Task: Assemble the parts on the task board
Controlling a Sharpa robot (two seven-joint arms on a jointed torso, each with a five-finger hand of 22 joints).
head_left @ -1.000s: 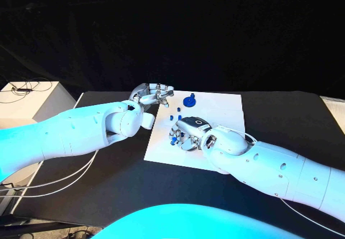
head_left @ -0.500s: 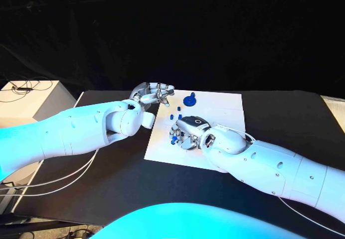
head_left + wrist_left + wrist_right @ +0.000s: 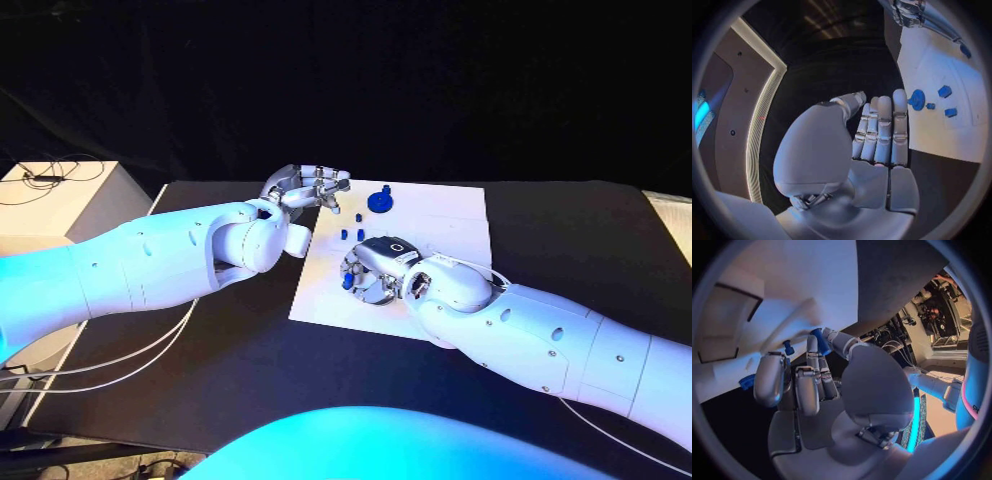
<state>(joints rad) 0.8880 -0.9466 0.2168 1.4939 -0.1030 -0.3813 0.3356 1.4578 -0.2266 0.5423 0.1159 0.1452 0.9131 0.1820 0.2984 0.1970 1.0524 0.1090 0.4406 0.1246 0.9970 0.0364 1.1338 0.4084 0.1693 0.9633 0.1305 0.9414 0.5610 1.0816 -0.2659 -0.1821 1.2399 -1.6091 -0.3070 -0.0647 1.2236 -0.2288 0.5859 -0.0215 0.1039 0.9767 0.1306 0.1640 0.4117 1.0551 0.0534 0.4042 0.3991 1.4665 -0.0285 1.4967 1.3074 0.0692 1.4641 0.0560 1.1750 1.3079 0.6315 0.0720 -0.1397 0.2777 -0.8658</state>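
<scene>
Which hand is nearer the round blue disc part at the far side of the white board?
Left. The left hand sits just beside the round blue disc part, at the white board's far corner; the right hand is nearer the robot, mid-board.

White task board (image 3: 433, 215), marked with black corner lines and faint outlines. Black table (image 3: 577, 240), matt. Blue round part (image 3: 379, 203) on the board's far side; same deep blue on the small parts (image 3: 944, 91) beside it. Blue peg-shaped part (image 3: 820, 340) between silver fingers (image 3: 811, 357) of the right hand (image 3: 372, 270); another small blue part (image 3: 788, 347) just beside it. Silver left hand (image 3: 306, 189), metallic, with darker seams across the fingers (image 3: 882, 127). White arms: left arm (image 3: 159, 260) tinted cyan by coloured light, right arm (image 3: 534, 335) white with small dark dots. White box (image 3: 65, 205) beside the table, black cables (image 3: 51, 180) on top.
</scene>
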